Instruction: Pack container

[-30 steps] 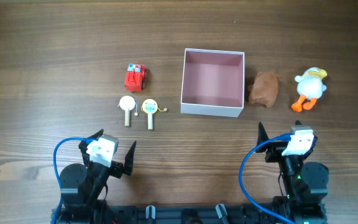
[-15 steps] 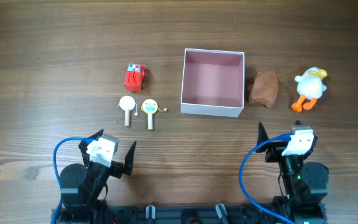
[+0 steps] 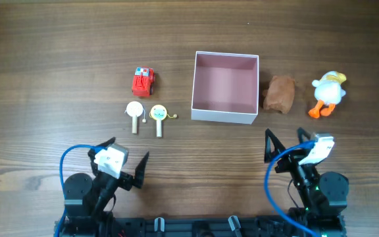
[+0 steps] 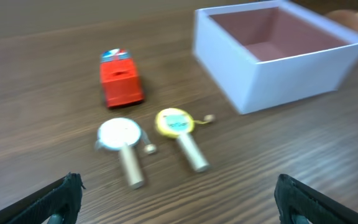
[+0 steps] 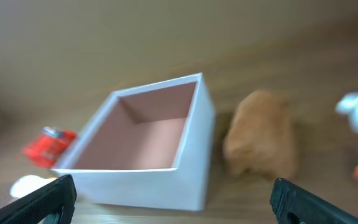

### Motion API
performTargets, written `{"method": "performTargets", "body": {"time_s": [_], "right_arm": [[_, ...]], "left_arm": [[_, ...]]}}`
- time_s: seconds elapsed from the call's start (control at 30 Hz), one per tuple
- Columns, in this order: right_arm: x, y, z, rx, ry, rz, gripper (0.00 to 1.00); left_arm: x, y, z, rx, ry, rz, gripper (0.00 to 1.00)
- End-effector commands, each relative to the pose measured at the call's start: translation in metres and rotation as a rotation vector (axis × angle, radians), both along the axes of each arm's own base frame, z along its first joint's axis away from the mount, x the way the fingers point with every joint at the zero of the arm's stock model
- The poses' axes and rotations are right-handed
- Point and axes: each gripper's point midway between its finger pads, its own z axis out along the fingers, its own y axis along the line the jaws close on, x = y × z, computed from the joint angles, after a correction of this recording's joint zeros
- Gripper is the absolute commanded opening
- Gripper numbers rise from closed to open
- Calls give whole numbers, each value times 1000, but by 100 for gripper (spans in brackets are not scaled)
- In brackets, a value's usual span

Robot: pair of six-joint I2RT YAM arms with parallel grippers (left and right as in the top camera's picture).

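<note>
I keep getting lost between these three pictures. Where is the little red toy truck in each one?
Overhead: the red toy truck is left of centre in the upper half, left of the container.
Left wrist: the red toy truck is upper left, with the container to its right.
Right wrist: the red toy truck is blurred at the left edge, beyond the container.
Shared landmark: the container.

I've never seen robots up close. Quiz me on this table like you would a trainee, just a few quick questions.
1. True or false: the box holds no toy yet.
2. Which toy lies closest to the box? A the duck, B the brown lump, C the red truck.
3. Fill in: the left gripper and right gripper are both ____.
Key: 1 true; 2 B; 3 open.
</note>
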Motion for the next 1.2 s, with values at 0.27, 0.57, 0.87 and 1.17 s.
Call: {"method": "performTargets", "body": {"time_s": [0.27,0.57,0.87,1.17], "right_arm": [[9,21,73,28,30,126,100],[104,-11,107,-239,509,51,100],[156,-31,53,-307,784,0,100],[170,-58,-44,-269,1049,-52,99]], "left_arm": [[4,-9,88,-354,-37,39,100],[55,9,74,-188,510,201,100],[110,21,34,-82,852,279,100],[112,24,2,-50,957,302,100]]}}
